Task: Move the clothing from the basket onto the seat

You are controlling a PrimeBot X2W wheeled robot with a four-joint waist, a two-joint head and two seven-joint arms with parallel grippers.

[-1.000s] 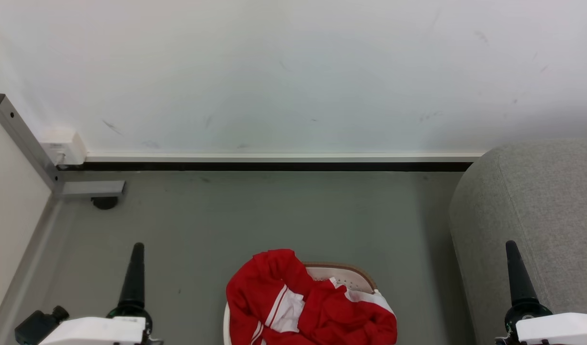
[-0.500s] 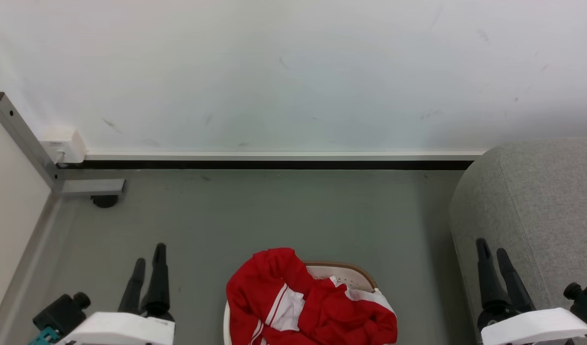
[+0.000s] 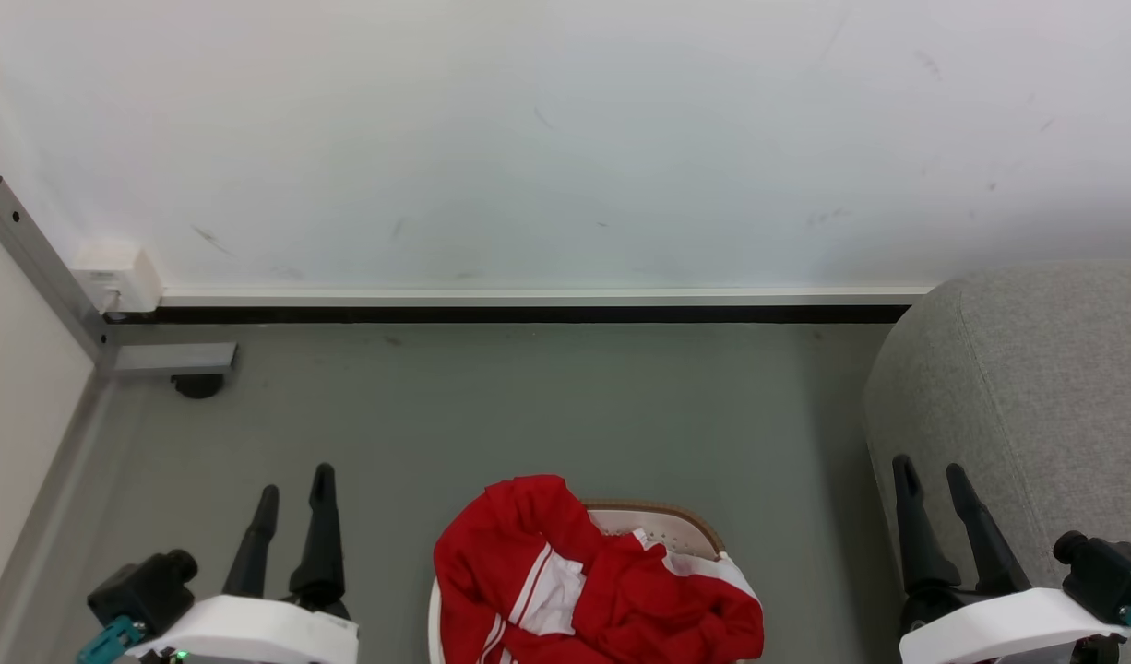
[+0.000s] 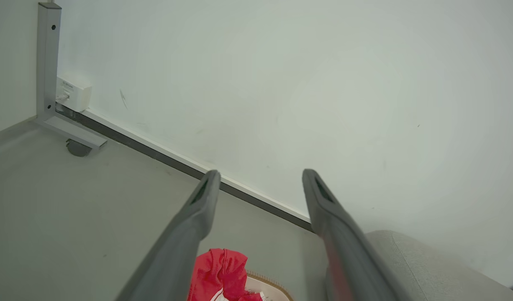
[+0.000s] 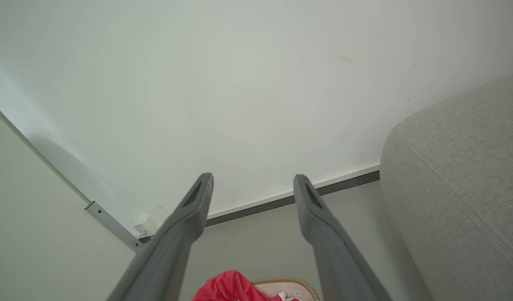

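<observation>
Between the left tool (image 3: 295, 479) and right tool (image 3: 927, 463), both wide and empty, the clothing (image 3: 602, 590) drapes over the basket (image 3: 662, 519), so a snagged lift could tip it.

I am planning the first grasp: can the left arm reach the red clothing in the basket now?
Probably yes. The left tool is open and empty, the clothing is heaped above the basket rim, and nothing stands on the floor between them.

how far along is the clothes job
Done: nothing; the red clothing lies heaped in the white basket. In hand: nothing; left gripper and right gripper are open and empty, either side of it. Left: every garment onto the grey sofa.
</observation>
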